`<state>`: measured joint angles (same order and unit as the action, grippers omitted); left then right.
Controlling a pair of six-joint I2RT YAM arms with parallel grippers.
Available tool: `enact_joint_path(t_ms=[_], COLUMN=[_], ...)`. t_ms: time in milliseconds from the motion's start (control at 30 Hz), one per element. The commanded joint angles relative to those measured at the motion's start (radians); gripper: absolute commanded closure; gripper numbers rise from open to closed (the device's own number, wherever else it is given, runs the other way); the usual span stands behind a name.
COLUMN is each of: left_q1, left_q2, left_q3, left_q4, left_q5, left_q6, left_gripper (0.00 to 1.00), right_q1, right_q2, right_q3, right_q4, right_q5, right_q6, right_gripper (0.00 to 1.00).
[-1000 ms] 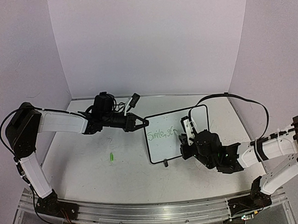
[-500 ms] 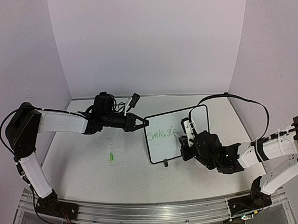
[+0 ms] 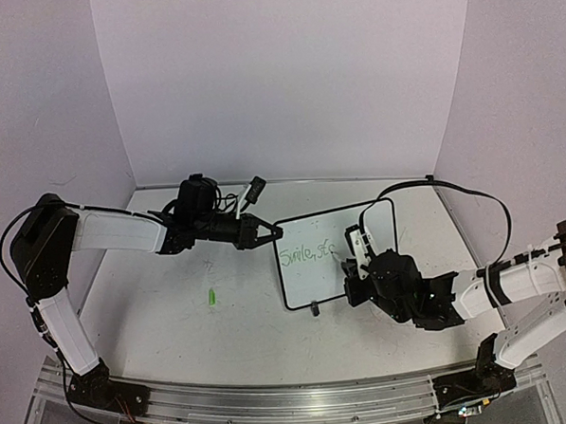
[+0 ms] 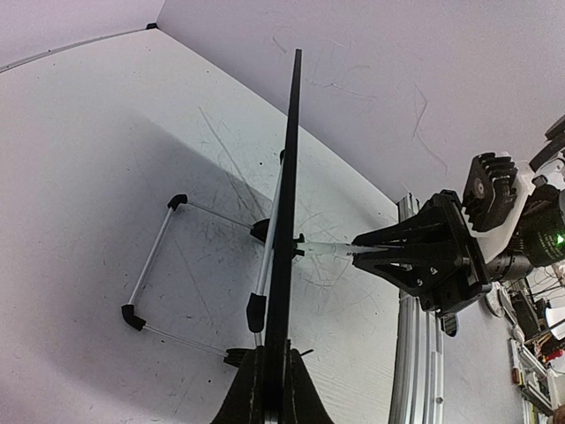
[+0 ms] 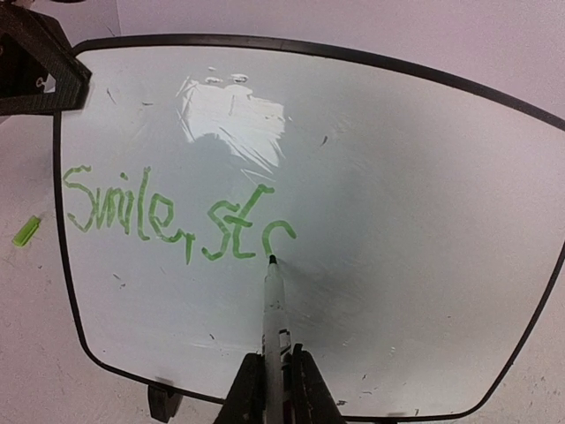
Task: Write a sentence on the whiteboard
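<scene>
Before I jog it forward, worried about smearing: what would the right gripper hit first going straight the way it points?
The whiteboard: the marker in the right gripper seems to touch it with its tip, just after the green writing.

A small green piece [image 3: 211, 296] lies alone on the white table [image 3: 156, 323], at about 9 o'clock from its centre. Faint grey scribbles [image 3: 208, 266] sit at the piece's 12 o'clock. Lavender walls [image 3: 286, 79] stand behind.

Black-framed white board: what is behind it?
The left wrist view shows a thin metal wire prop with black corner caps on the table. The board's back face is hidden, seen edge-on.
</scene>
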<state>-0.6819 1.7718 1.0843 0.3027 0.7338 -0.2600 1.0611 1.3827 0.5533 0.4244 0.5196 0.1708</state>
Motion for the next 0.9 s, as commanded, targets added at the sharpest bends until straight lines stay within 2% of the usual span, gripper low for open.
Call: enact_joint_path(t_ms=[0, 600, 867], left_q1=[-0.007, -0.007, -0.008], left_q2=[-0.037, -0.044, -0.042], left_q3=[0.008, 0.007, 0.007], left_q4=[-0.046, -0.048, -0.048], left_q5=[0.001, 0.001, -0.001], left_q6=[0.022, 0.024, 0.024], left_gripper=[1.0, 1.0, 1.0], right_q1=[-0.004, -0.007, -0.006], right_q2=[-0.001, 0.024, 0.016], right_q3=[0.019, 0.04, 0.03], right_q4=[0.01, 0.066, 0.029], right_q5=[0.064, 0.068, 0.071], right_q6=[-0.005, -0.04, -0.024], right_gripper=[1.0, 1.0, 1.0])
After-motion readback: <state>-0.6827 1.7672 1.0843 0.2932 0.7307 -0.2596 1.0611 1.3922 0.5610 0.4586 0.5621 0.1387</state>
